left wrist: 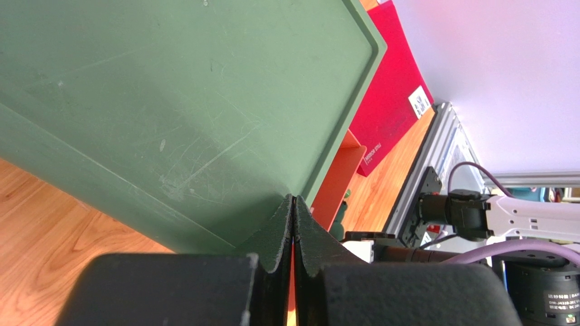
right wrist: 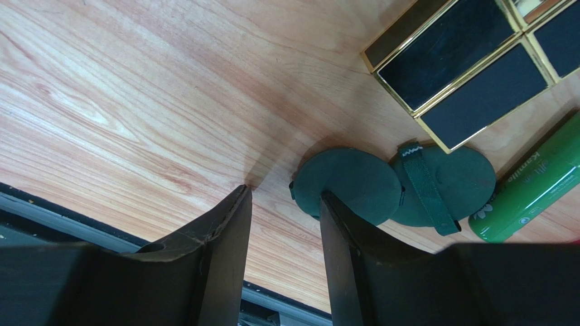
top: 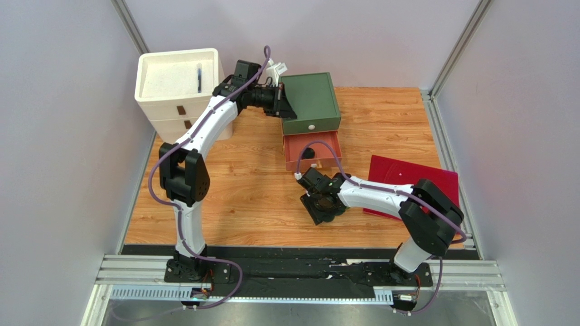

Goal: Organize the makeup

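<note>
In the right wrist view a dark green round compact (right wrist: 347, 183) lies on the wood beside a round green puff with a strap (right wrist: 446, 182). A bright green stick (right wrist: 532, 185) and a black-and-gold rectangular case (right wrist: 470, 61) lie beyond them. My right gripper (right wrist: 282, 198) is open and empty, low over the table. Its right finger (right wrist: 344, 238) is at the compact's near-left edge, and the compact's left part shows between the jaws. In the top view the right gripper (top: 318, 202) covers these items. My left gripper (left wrist: 293, 199) is shut and empty at the edge of the green box (left wrist: 170, 102). The tubes are out of view, and the black jar lies in the orange drawer.
The green box (top: 312, 102) stands at the back centre with its orange drawer (top: 313, 153) pulled open toward me. A white drawer unit (top: 178, 88) stands at the back left. A flat dark red folder (top: 408, 183) lies at the right, under the right arm.
</note>
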You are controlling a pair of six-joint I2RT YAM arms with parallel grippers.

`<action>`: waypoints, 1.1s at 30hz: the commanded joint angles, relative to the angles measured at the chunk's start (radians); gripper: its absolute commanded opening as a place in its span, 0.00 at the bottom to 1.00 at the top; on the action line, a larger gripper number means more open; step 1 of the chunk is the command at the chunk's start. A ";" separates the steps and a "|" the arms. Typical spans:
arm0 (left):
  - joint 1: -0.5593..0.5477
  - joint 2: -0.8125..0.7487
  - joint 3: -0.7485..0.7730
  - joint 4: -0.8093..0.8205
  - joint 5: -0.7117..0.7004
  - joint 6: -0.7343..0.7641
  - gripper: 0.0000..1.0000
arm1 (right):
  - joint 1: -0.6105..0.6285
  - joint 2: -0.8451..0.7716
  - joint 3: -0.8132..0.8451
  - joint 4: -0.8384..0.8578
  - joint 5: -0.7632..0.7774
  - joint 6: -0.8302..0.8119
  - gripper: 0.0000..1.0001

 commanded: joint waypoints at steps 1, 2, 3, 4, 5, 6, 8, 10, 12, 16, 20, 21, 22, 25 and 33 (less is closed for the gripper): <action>-0.007 0.004 -0.049 -0.118 -0.048 0.057 0.00 | 0.013 0.020 0.013 -0.028 0.051 0.016 0.46; -0.007 0.004 -0.051 -0.118 -0.048 0.059 0.00 | 0.010 0.026 0.018 -0.029 0.053 0.018 0.46; -0.007 0.004 -0.051 -0.118 -0.048 0.059 0.00 | 0.011 0.035 0.022 -0.037 0.053 0.015 0.46; -0.009 0.004 -0.052 -0.117 -0.048 0.057 0.00 | 0.011 0.037 0.028 -0.045 0.059 0.013 0.45; -0.009 0.004 -0.052 -0.117 -0.048 0.059 0.00 | 0.015 0.032 0.036 -0.051 0.070 0.012 0.45; -0.009 0.005 -0.052 -0.117 -0.046 0.057 0.00 | 0.018 0.017 0.047 -0.063 0.080 0.007 0.45; -0.010 0.005 -0.051 -0.117 -0.048 0.057 0.00 | 0.019 -0.005 0.059 -0.075 0.110 0.013 0.45; -0.010 0.008 -0.051 -0.115 -0.048 0.057 0.00 | 0.019 -0.025 0.067 -0.085 0.140 0.021 0.45; -0.012 0.010 -0.049 -0.114 -0.045 0.053 0.00 | 0.021 -0.023 0.065 -0.094 0.169 0.021 0.47; -0.013 0.016 -0.044 -0.112 -0.038 0.049 0.00 | 0.019 0.033 0.078 -0.103 0.165 0.003 0.48; -0.013 0.013 -0.046 -0.115 -0.037 0.052 0.00 | 0.019 0.069 0.104 -0.127 0.189 -0.025 0.48; -0.012 0.013 -0.044 -0.115 -0.040 0.054 0.00 | 0.019 0.070 0.107 -0.128 0.191 -0.027 0.48; -0.013 0.013 -0.046 -0.115 -0.042 0.057 0.00 | 0.016 0.074 0.107 -0.125 0.189 -0.031 0.48; -0.012 0.014 -0.044 -0.121 -0.040 0.060 0.00 | 0.005 0.115 0.096 -0.115 0.156 -0.046 0.47; -0.012 0.014 -0.037 -0.140 -0.043 0.072 0.00 | -0.021 0.135 0.088 -0.078 0.064 -0.077 0.04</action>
